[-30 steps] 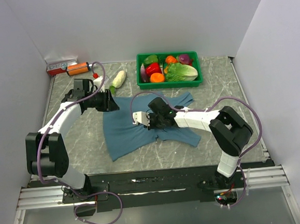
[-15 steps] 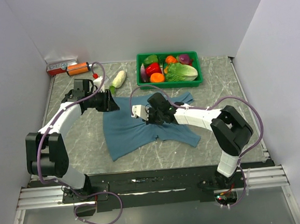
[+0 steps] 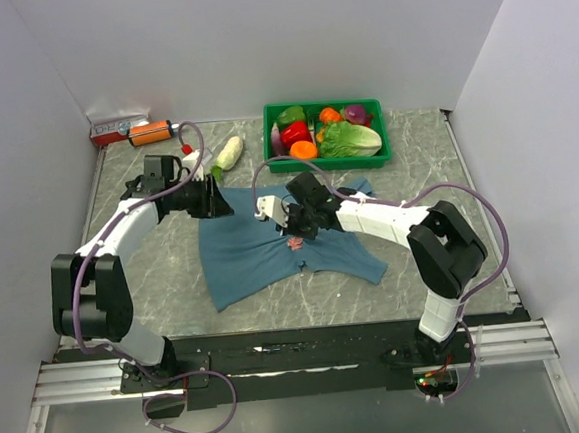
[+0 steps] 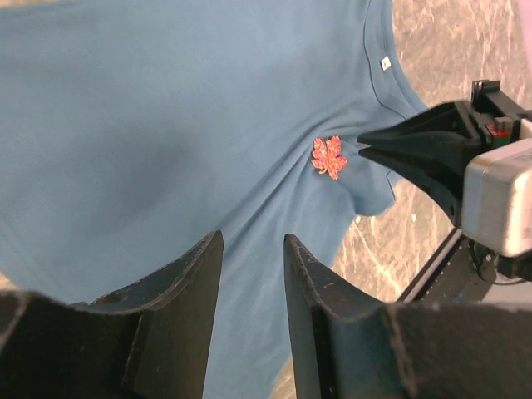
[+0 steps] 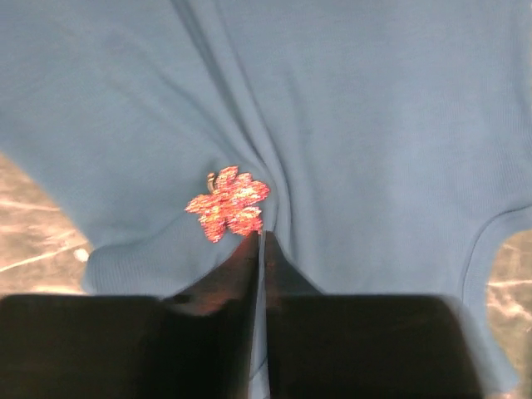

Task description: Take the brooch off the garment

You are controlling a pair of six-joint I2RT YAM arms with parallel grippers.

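The teal-blue garment [image 3: 243, 260] lies flat on the marble table. The brooch [image 3: 295, 242], a tiny red-gold leaf shape, is pinned near its middle; it also shows in the left wrist view [image 4: 329, 157] and the right wrist view [image 5: 227, 203]. My right gripper [image 5: 259, 237] is slightly open and empty just above the cloth [image 5: 374, 125] right beside the brooch, and creases run near its tips. It shows in the top view [image 3: 297, 231] too. My left gripper [image 3: 215, 198] sits at the garment's far left corner, its fingers [image 4: 199, 274] apart with cloth [image 4: 166, 108] showing between them.
A green bin [image 3: 378, 155] of vegetables stands at the back. A pale long vegetable [image 3: 229, 152], an orange bottle [image 3: 150, 133] and a small box [image 3: 117, 125] lie at the back left. The white neck label [image 4: 385, 62] is near the neckline.
My right gripper has risen a little. The brooch, hidden under it before, now shows in the top view. The left arm has barely moved.
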